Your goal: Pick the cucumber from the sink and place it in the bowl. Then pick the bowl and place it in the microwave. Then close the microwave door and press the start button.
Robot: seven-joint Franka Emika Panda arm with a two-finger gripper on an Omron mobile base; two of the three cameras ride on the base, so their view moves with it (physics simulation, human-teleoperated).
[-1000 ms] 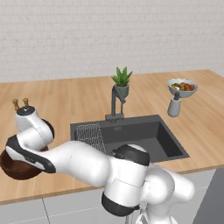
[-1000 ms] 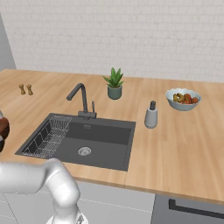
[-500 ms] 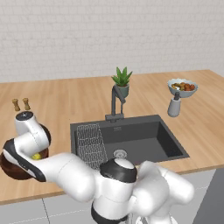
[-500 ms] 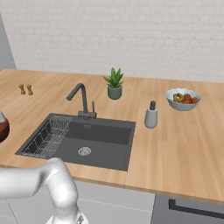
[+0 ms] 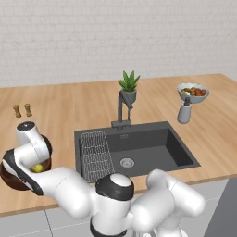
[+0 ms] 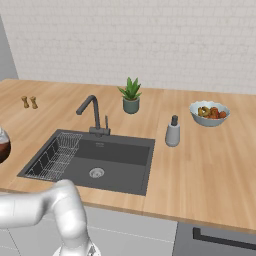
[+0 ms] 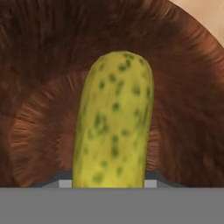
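Wooden counter [image 5: 69, 106]: the arm has dipped lower at the front-left corner. Gripper [image 5: 30, 167] now sits down in the bowl [image 5: 9, 178], jaws half-closed around the cucumber [image 7: 114, 118]; release looks next.

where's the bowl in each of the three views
Left base view: bowl at the far left edge on the counter, partly behind the arm.
Right base view: a sliver of it at the left edge, left of the sink.
Hand view: its brown inside lies behind the cucumber.
Shared landmark: the sink, to the bowl's right in both base views.
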